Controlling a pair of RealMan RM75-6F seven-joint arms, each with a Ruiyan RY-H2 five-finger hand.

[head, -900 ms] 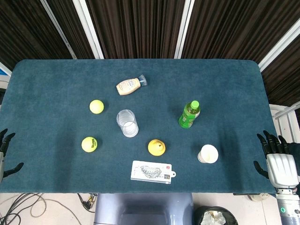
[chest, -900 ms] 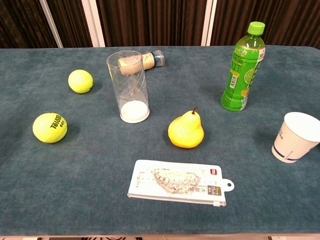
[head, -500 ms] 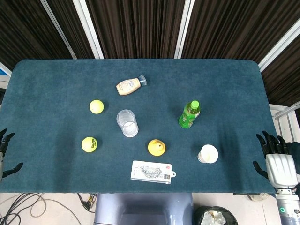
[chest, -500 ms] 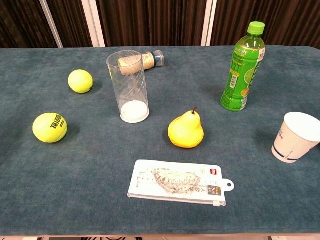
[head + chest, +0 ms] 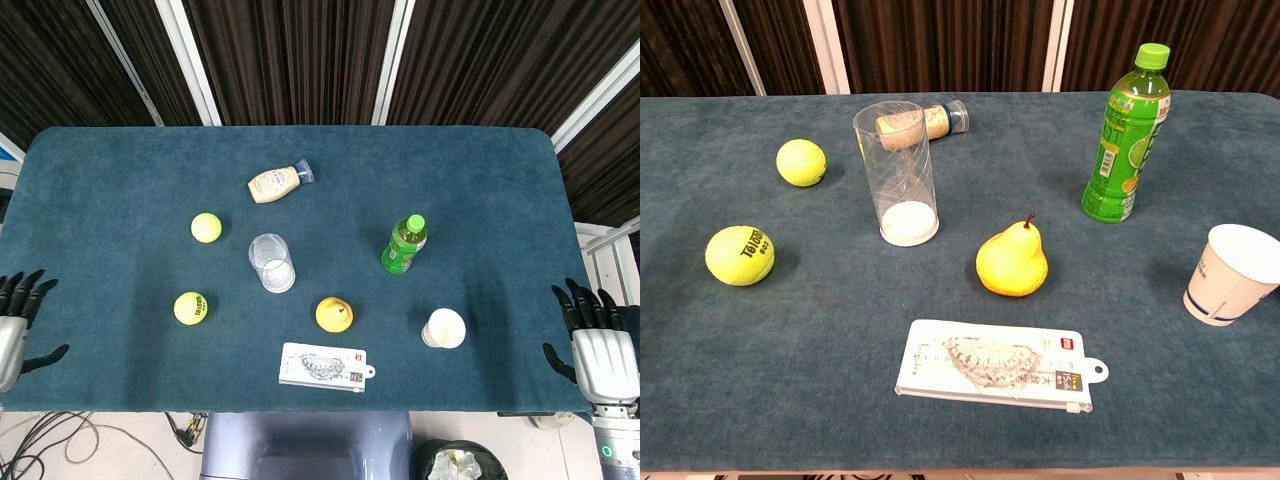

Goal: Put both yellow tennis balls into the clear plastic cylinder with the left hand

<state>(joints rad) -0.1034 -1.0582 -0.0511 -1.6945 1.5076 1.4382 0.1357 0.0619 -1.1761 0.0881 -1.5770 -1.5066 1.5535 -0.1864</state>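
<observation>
The clear plastic cylinder (image 5: 271, 262) stands upright a little left of the centre of the blue worktop (image 5: 480, 180), its long axis vertical and its open mouth pointing straight up; in the chest view the cylinder (image 5: 902, 172) shows a white base and nothing inside.

Both balls lie loose on the cloth to its left. The far tennis ball (image 5: 206, 227) sits up and left of the cylinder, near it but apart. The near tennis ball (image 5: 190, 307) lies lower left, and in the chest view this ball (image 5: 740, 255) shows dark lettering on its side, while the other ball (image 5: 801, 162) sits higher in the frame.

The left robot hand (image 5: 14, 325) shows at the lower left edge of the head view, over the worktop's left end, fingers spread and holding nothing. The right robot hand (image 5: 594, 345) shows at the lower right edge, fingers likewise apart and empty.

A squeeze bottle (image 5: 275, 183) lies on its side above the cylinder. A green bottle (image 5: 403, 244) stands right of centre. A pear (image 5: 333, 314), a paper cup (image 5: 444, 328) and a flat packet (image 5: 325, 366) occupy the lower part of the frame.
</observation>
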